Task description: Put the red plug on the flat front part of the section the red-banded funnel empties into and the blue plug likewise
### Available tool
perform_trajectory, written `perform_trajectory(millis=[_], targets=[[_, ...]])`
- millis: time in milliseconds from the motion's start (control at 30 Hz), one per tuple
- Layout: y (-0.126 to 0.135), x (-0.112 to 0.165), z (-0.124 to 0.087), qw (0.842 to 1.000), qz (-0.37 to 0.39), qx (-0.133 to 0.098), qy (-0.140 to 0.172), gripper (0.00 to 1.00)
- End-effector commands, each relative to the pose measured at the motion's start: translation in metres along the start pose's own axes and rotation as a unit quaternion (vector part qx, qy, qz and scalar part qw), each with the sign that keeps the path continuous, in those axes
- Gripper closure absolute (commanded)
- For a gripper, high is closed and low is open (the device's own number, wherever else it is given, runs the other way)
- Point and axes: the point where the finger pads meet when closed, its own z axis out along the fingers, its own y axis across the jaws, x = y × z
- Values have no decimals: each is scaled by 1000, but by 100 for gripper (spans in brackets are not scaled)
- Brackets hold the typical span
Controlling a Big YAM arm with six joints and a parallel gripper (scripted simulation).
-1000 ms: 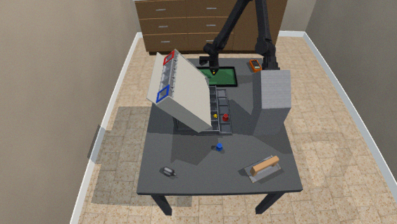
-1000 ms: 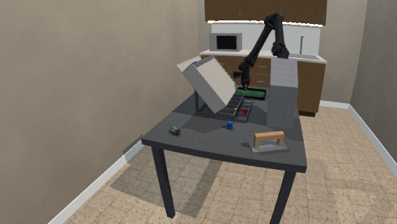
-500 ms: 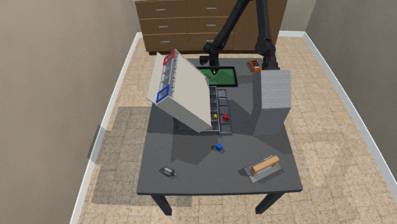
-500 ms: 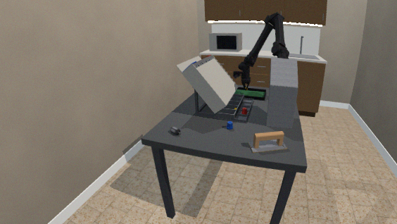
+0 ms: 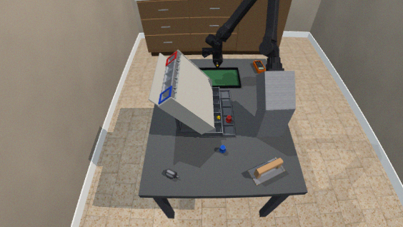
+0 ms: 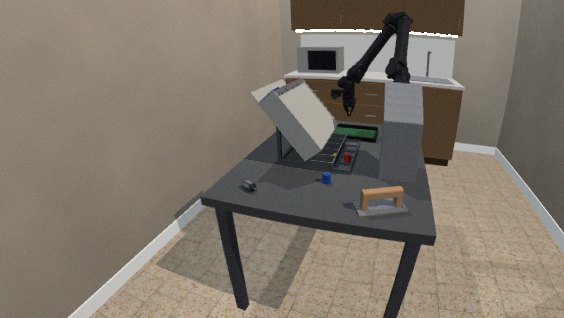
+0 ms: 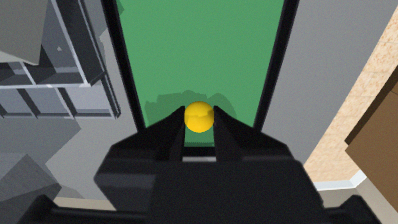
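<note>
Tiled floor, dark grey counter [image 5: 200, 178].

Top view: your claw [image 5: 217, 65] hangs over the back edge of the green marble tray [image 5: 229, 81], pinched on a small yellow marble [image 5: 217, 66]. The blue-banded funnel [image 5: 165, 96] lies left of and nearer the camera than the claw, up on the high edge of the slanted white cover [image 5: 193, 96]; the red-banded funnel [image 5: 172, 58] sits further back along that edge, so it's the nearer of the two. A second yellow marble [image 5: 219, 117] rests in a bin beside the red plug [image 5: 229, 118], which stands on a flat front section. The blue plug [image 5: 222, 148] stands loose on the counter, so it's still unplaced.

Exterior view: this gives you height. The claw is above the tray, but looks lower than the cover's top edge, so I'd lift before crossing.

Wrist view: only here do you see both fingers squeezing the marble, tray below. Funnels out of frame.
</note>
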Motion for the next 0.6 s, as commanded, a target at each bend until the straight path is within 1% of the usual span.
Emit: perform_trajectory(millis=[0, 100, 200, 233, 267, 567], targets=[[0, -7, -27, 1000, 5, 0, -10, 100], [-2, -8, -36, 1000, 7, 2, -11, 100], [-2, -8, -39, 1000, 7, 1, -11, 100], [-1, -8, -39, 1000, 7, 1, -12, 100], [4, -7, -34, 1000, 2, -5, -7, 100], [4, -7, -32, 1000, 0, -6, -5, 100]])
